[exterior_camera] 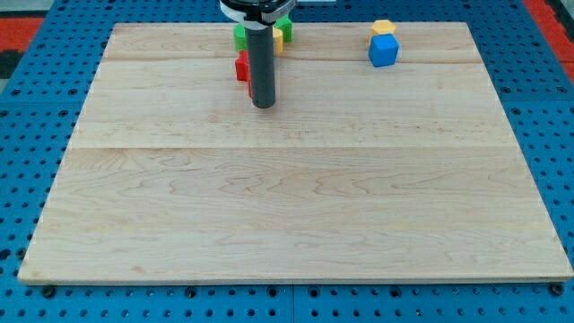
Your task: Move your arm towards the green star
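While my tip (263,105) rests on the board (296,197), a red block (241,66) sits just at its 10 o'clock; I have no gripper; green bits (239,36), shape hidden by the rod, lie at 11, a yellow block (279,39) at 12; blue cube (383,50) and yellow hexagon (384,27) at 2.

Pale, blond wood-grain table (296,188) fills the frame, bordered by blue pegboard (27,135) dotted with dark holes, red showing at the upper corners. Dark grey rod, my tip (263,106) near top centre. Around it: green block (240,36), red block (242,66), yellow sliver (278,39). Upper right: blue cube (383,50), yellow block (384,27).
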